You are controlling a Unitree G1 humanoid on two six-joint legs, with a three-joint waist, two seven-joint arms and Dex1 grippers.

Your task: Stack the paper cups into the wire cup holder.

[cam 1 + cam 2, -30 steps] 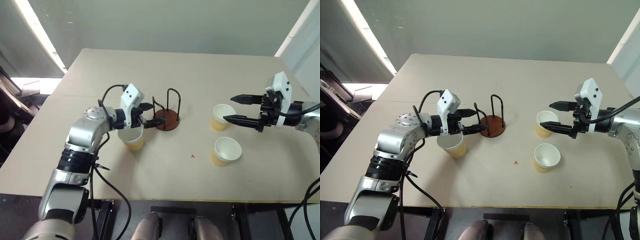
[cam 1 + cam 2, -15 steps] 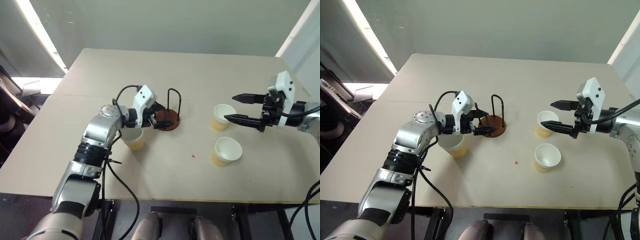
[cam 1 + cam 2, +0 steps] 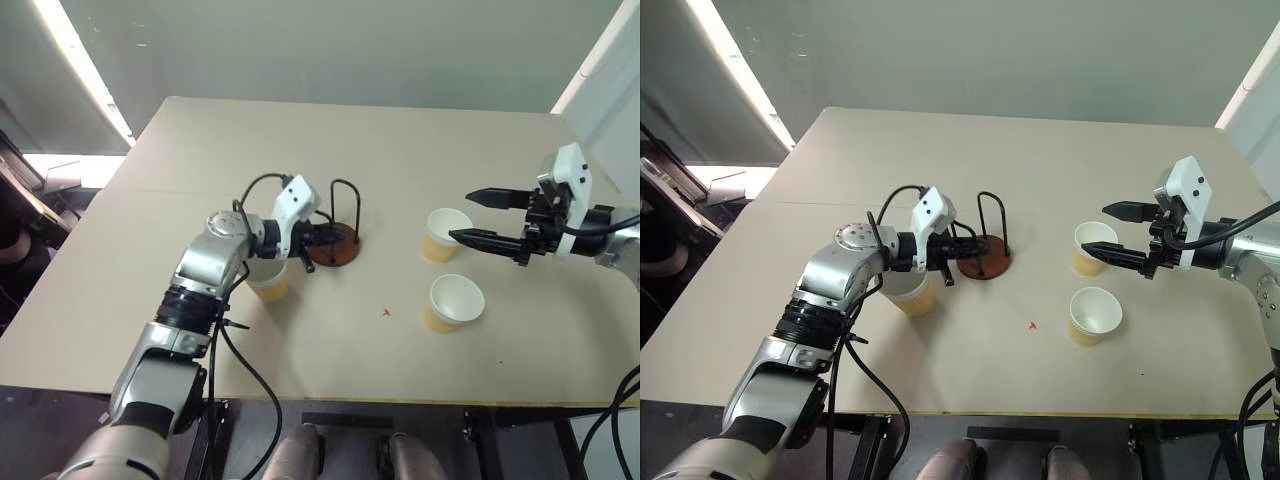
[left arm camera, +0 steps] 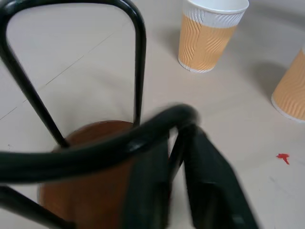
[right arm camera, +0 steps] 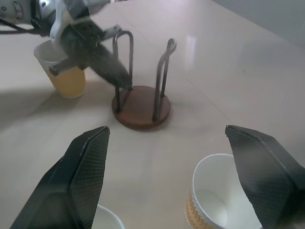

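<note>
The wire cup holder (image 3: 337, 245), a reddish-brown disc with two black wire loops, stands near the table's middle. My left gripper (image 3: 318, 238) is shut on its near wire loop (image 4: 95, 148), its fingers (image 4: 209, 191) clamped together just above the base. One paper cup (image 3: 266, 278) stands upright under my left forearm. Two more paper cups (image 3: 443, 233) (image 3: 453, 302) stand upright on the right. My right gripper (image 3: 461, 217) hovers open above and just right of the farther right cup, holding nothing.
The beige table (image 3: 340, 140) is bare behind the holder. A small red mark (image 3: 386, 312) lies on the table between the holder and the right cups. The table's front edge (image 3: 400, 398) runs close below the nearer right cup.
My left arm reached right to the holder and its gripper went from open to shut on the near wire loop. The right gripper and the cups stayed put.
</note>
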